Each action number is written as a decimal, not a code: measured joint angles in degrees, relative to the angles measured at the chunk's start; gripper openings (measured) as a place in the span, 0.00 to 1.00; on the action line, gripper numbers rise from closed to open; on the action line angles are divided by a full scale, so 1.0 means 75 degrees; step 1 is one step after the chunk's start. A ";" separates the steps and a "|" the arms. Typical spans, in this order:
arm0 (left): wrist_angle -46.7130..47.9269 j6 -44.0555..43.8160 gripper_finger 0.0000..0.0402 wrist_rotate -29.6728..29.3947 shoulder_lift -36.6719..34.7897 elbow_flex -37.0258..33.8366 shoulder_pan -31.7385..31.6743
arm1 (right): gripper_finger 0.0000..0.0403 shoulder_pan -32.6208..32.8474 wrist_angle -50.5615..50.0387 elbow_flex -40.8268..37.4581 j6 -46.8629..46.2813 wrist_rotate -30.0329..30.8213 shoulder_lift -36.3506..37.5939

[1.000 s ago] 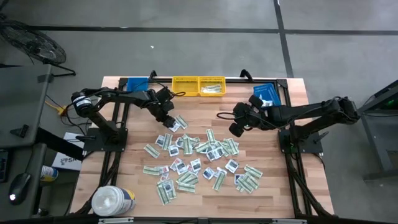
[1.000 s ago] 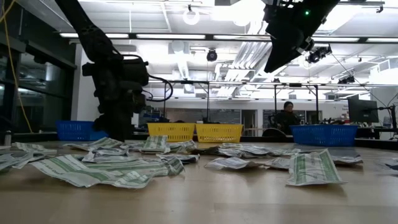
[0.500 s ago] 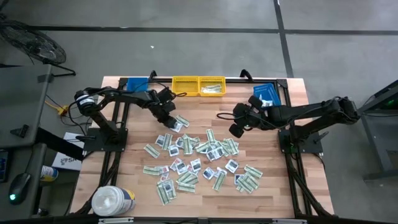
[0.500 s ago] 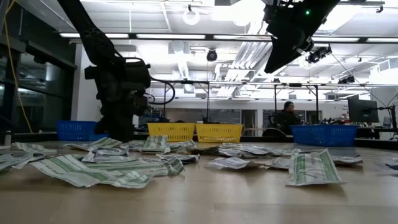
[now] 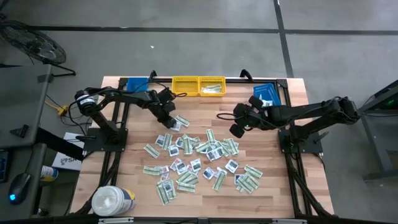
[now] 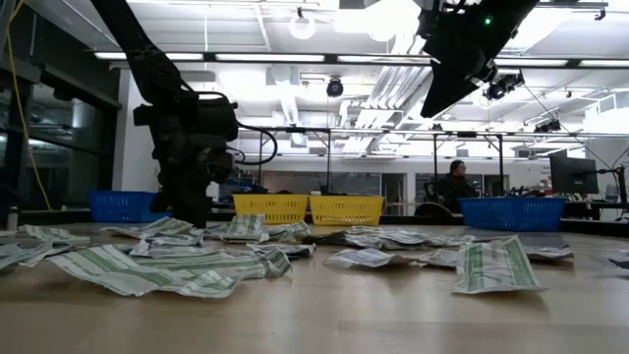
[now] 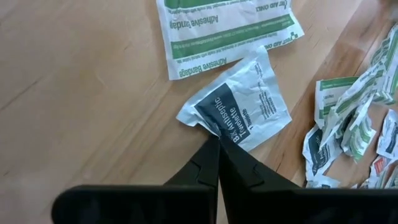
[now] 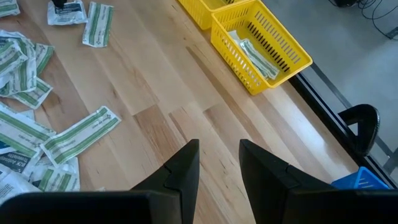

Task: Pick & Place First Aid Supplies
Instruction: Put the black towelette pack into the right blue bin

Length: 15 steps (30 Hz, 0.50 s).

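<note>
Many first aid supplies (image 5: 205, 158) lie scattered flat on the wooden table: long green-white strips and small white packets. At the pile's far left, my left gripper (image 5: 168, 122) points down at a slant and is shut on a white packet with a dark blue label (image 7: 239, 106). That packet lies beside a green-white strip (image 7: 217, 25). My right gripper (image 5: 237, 129) hangs open above the table, just beyond the pile's far edge, with nothing between its fingers (image 8: 186, 168). My left gripper pinches the blue-labelled packet at its near edge (image 7: 216, 132), by a corner, between its two fingertips. The fingers come from above, slanting down. The packet lies flat on the table, slightly crumpled.
Two yellow bins (image 5: 199, 86) stand at the far edge, one holding green strips. Blue bins stand at the far left (image 5: 135, 83) and far right (image 5: 267, 93). A white round tub (image 5: 112, 200) sits at the near left corner. A person (image 6: 454, 185) is in the room behind.
My left gripper has stayed at the same spot and shut its fingers on the blue-labelled packet. The packet lies where it was.
</note>
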<state>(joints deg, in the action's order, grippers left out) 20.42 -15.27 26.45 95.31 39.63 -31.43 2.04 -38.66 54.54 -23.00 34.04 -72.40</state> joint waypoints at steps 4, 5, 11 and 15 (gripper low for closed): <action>0.0053 0.0002 0.00 -0.0030 -0.0212 -0.0014 0.0001 | 0.27 0.0000 -0.0008 0.0000 -0.0007 0.0000 0.0000; 0.0078 0.0003 0.00 -0.0055 -0.0298 -0.0012 0.0003 | 0.27 0.0000 -0.0008 0.0000 -0.0011 0.0000 0.0000; 0.0330 0.0001 0.00 -0.0583 -0.0939 -0.0037 0.0175 | 0.27 0.0000 0.0013 -0.0002 -0.0069 0.0000 0.0000; 0.0456 0.0003 0.00 -0.1072 -0.1369 -0.0034 0.0456 | 0.27 0.0000 0.0301 -0.0006 -0.0068 -0.0028 -0.0001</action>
<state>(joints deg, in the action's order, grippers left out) 23.84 -15.25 18.41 85.04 39.38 -28.01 2.04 -36.40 54.50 -23.51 33.83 -72.41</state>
